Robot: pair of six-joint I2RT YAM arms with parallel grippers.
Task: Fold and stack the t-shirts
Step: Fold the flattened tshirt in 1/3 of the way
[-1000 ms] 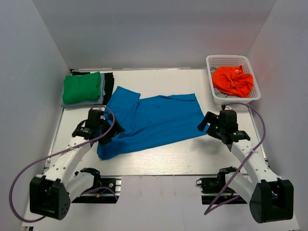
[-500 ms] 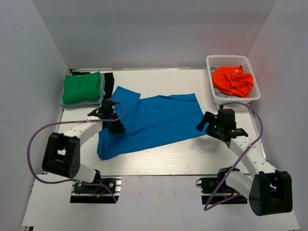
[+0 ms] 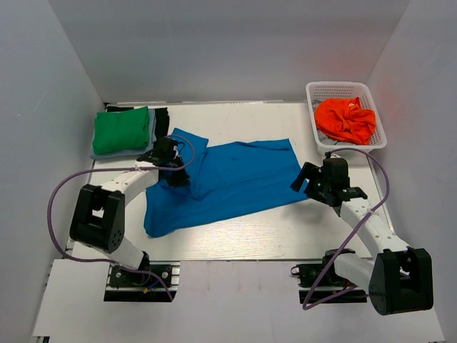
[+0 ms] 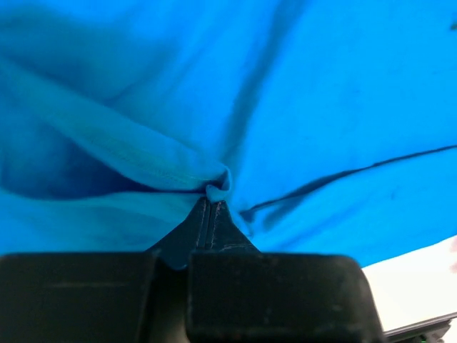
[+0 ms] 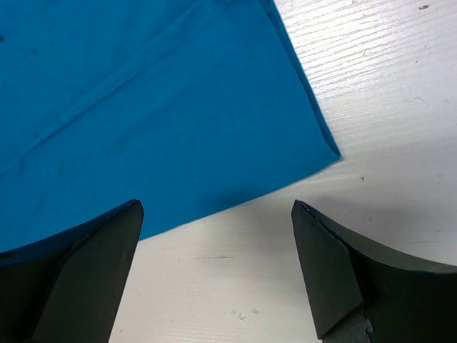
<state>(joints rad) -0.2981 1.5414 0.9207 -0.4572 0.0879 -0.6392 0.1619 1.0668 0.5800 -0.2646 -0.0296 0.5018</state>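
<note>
Bright, even overhead light, soft shadows; near black jaws blur in wrist views.

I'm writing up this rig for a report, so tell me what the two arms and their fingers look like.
The left arm and right arm match: white links between bulky black joint housings, with a purple cable looping loosely along each. The fingers are matte black wedges tapering to the tips, on the left gripper and right gripper alike. No markings are visible.

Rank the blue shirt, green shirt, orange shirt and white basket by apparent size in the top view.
1. blue shirt, clearly largest
2. white basket
3. green shirt and orange shirt: too alike to rank; the orange one is bunched up.
</note>
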